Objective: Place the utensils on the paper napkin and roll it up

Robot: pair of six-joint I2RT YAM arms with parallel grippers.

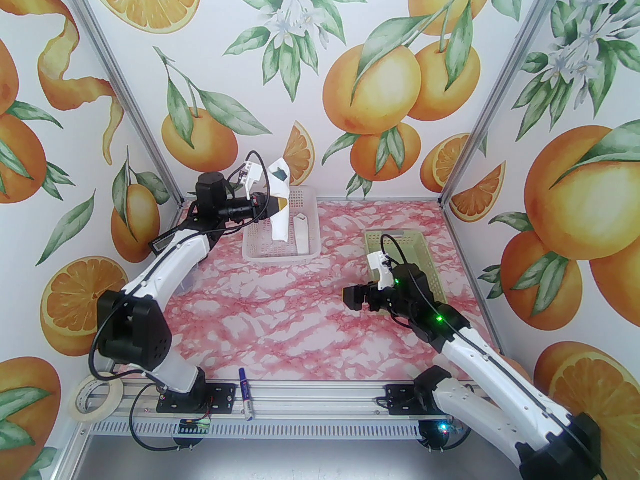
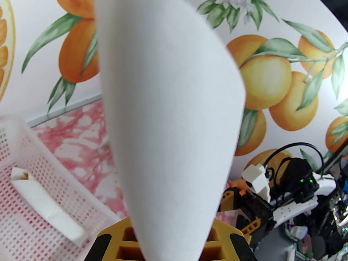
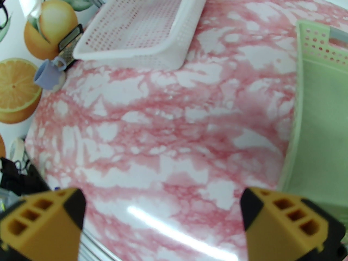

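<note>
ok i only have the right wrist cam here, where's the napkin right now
Observer: The left gripper is shut on the rolled napkin, holding it upright over the white mesh basket.
Operator: anything inside it
Observer: A dark teal utensil shows at its open top.
Operator: theres a white shape in that basket, what is it
Observer: Another white paper roll, lying flat on the basket floor.

The rolled paper napkin (image 2: 168,105) looks matt and smooth; the white basket (image 3: 122,56) is perforated plastic; the pink marbled worktop (image 3: 163,134) is glossy, catching glare.
</note>
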